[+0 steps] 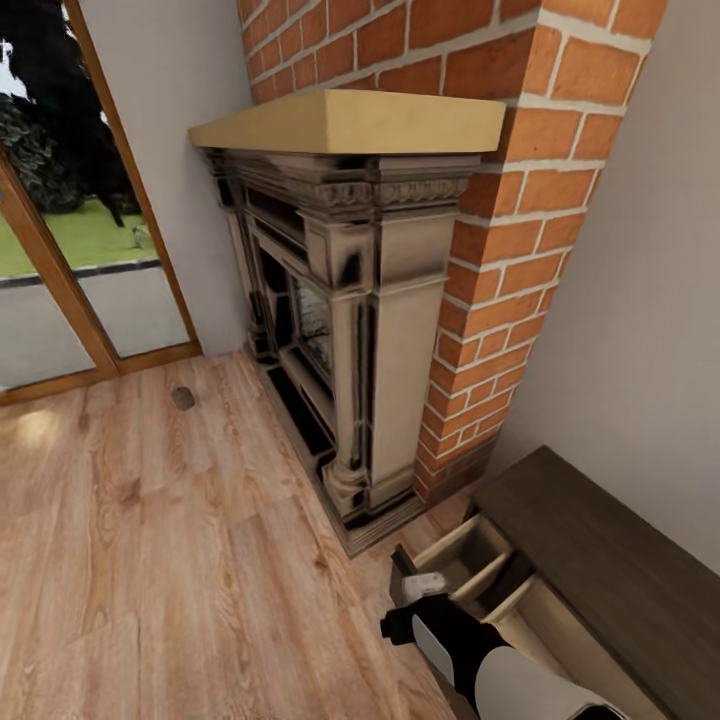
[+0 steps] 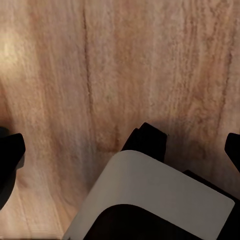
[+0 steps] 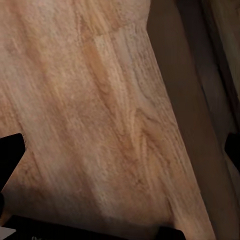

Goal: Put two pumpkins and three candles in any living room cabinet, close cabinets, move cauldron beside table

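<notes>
From where I stand, the robot faces the brick-and-stone fireplace (image 1: 370,330) in the corner of the room, with a glass door (image 1: 60,260) off to the left and wooden floor (image 1: 150,560) stretching in front. Low down on the right, against the wall, sits the dark cabinet (image 1: 610,560), and its drawer (image 1: 470,565) is pulled out, showing pale compartments. I can't make out anything inside them. One arm (image 1: 480,655) of the robot reaches in near that drawer.

Far off on the floor, near the glass door, lies a small grey-brown lump (image 1: 183,398) that may be one of the candles; it is too small to be sure.

Both wrist cameras look straight down at bare floorboards, the right one also at the edge of the drawer. In each, dark fingertips (image 2: 10,155) (image 3: 10,155) sit at opposite edges of the view with nothing between them, so both sets of jaws look spread wide and empty.

As I judge it, most of the job is left: the drawer needs shutting, and that possible candle awaits collecting.
</notes>
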### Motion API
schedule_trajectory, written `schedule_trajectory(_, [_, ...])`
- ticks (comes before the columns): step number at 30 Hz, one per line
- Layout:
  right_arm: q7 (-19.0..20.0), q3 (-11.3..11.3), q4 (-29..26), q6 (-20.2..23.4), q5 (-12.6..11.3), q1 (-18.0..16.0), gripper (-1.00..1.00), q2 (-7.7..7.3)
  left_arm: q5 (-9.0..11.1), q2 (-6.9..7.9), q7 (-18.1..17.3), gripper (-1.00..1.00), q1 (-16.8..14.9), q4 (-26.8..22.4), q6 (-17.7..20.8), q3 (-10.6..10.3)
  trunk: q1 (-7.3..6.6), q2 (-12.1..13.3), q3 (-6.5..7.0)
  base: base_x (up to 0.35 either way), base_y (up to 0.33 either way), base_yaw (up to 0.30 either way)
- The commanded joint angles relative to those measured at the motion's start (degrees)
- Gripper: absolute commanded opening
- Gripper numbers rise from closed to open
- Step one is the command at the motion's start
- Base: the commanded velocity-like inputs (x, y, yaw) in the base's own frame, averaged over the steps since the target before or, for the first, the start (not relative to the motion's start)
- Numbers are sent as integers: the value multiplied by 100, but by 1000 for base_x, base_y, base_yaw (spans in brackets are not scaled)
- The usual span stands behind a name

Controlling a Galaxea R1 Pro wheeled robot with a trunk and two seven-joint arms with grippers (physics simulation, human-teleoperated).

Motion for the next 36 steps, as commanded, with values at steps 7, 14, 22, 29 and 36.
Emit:
schedule_trajectory(7, [0, 0, 2, 0, 0, 27, 100, 0, 0, 0, 1, 100, 0, 0, 0, 0, 0, 0, 0, 0, 0, 290])
schedule_trajectory(14, [0, 0, 17, -8, 0, 34, 100, 0, 0, 8, 6, 100, 0, 0, 0, 0, 0, 0, 0, 0, 0, 290])
schedule_trajectory(22, [0, 0, 19, -9, 0, 35, 100, 0, 0, 3, 7, 100, 0, 0, 0, 0, 0, 0, 0, 0, 0, 290])
schedule_trajectory(29, [0, 0, 19, -9, 0, 34, 100, 0, 4, -9, 0, 100, 0, -13, -3, 17, 0, 0, 0, 0, 0, 290])
schedule_trajectory(36, [0, 0, 19, -9, 0, 35, 100, 0, -10, -9, 0, 100, 0, -9, 0, 13, 0, 0, 0, 0, 0, 290])
